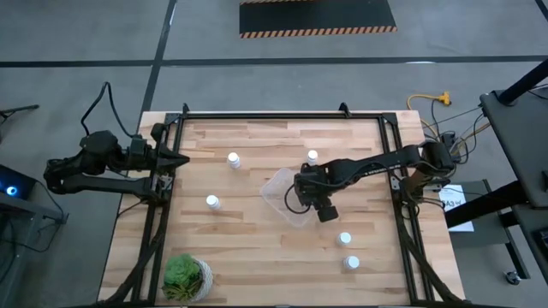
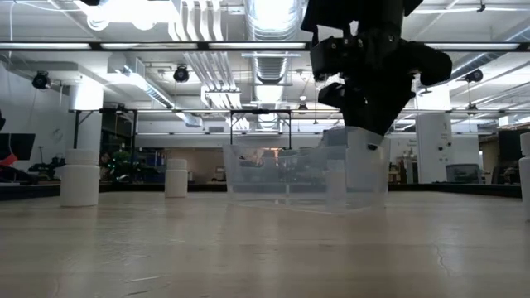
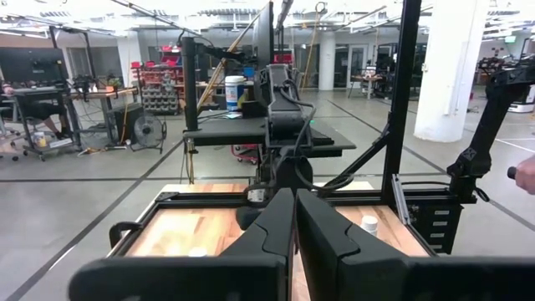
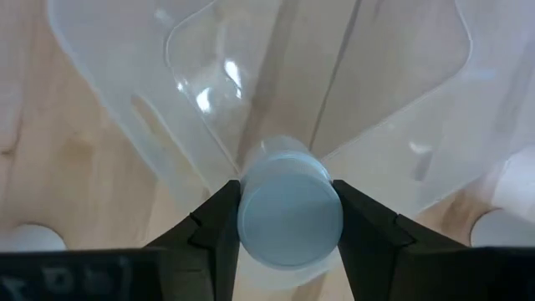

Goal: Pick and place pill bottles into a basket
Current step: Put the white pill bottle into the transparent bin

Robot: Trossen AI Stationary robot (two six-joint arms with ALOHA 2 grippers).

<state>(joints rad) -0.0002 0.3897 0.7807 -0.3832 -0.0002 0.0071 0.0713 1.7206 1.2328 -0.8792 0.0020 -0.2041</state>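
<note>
Over the basket (image 1: 287, 197), near the middle of the table (image 1: 257, 265), the right gripper (image 1: 301, 190) hung with its fingers clenched on a bottle (image 4: 289, 211), one dark finger on each side of the white cap. From the wrist view the bottle sat above the clear tub's floor, not yet let go. No bottle could be made out lying inside the basket, so by my reckoning this was the first one going in.

Five others stood loose on the wood: one (image 1: 233, 159) toward the far left, one (image 1: 212, 202) nearer the left arm, one (image 1: 312, 156) just beyond the basket, and two (image 1: 345, 239) (image 1: 351, 263) on the near right.

At the table's left edge the left gripper (image 3: 294, 234) waited, fingers closed together on nothing.

Left to do, as I judged it: release this bottle, then fetch the remaining five.
</note>
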